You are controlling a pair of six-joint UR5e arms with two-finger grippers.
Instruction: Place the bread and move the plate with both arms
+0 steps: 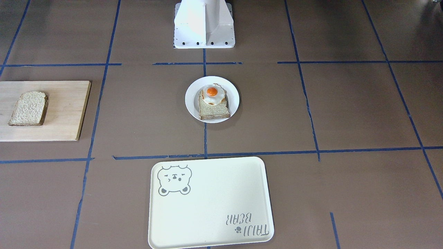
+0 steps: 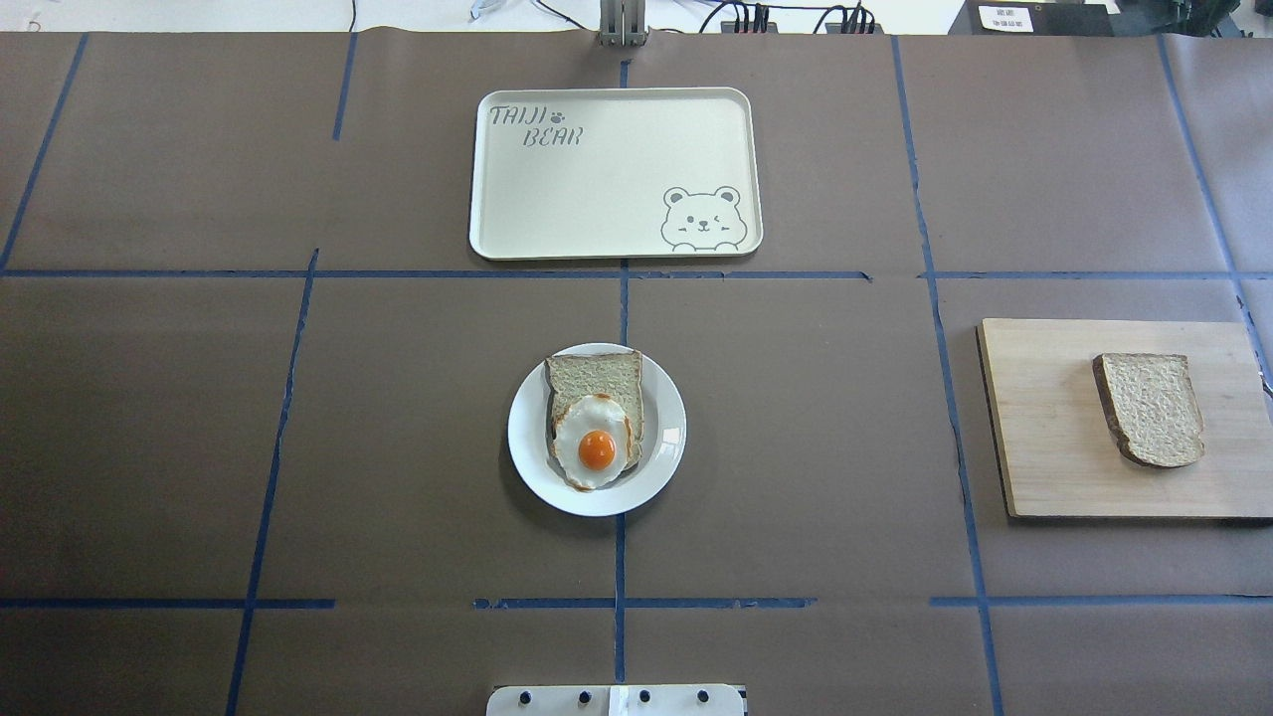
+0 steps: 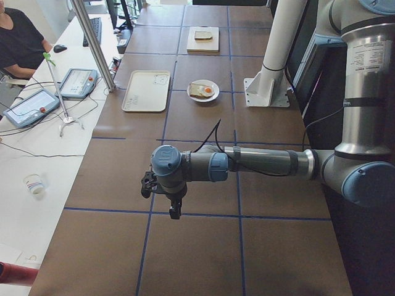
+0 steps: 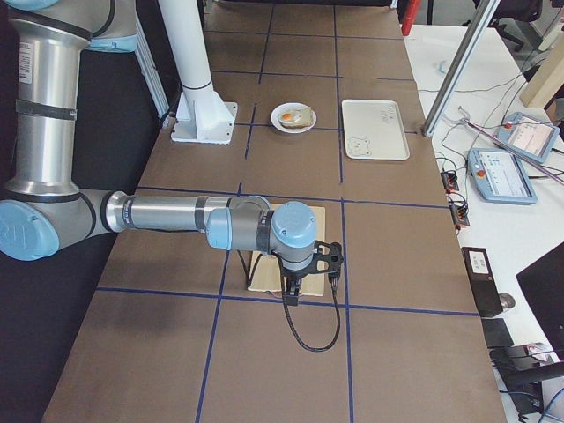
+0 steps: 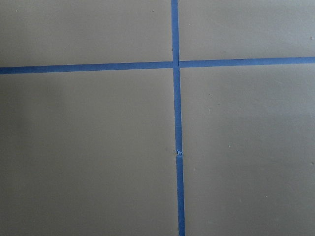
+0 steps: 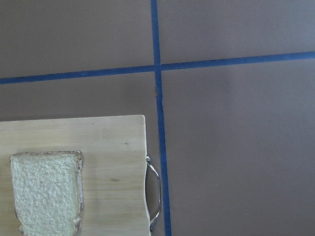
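The bread (image 2: 1151,408) lies flat on a wooden cutting board (image 2: 1044,428) at the robot's right; it also shows in the front view (image 1: 29,108) and in the right wrist view (image 6: 47,191). The white plate (image 2: 527,438) sits mid-table and holds a toast slice with fried egg (image 2: 597,418). My left gripper (image 3: 162,196) hangs over bare table far to the plate's left. My right gripper (image 4: 310,271) hovers over the board's outer end. Both grippers show only in the side views, so I cannot tell whether they are open or shut.
A cream bear tray (image 2: 597,199) lies beyond the plate, on the far side from the robot. The white pedestal (image 1: 204,24) stands behind the plate. The board has a metal handle (image 6: 153,194) on its outer end. An operator (image 3: 18,43) sits at a side desk.
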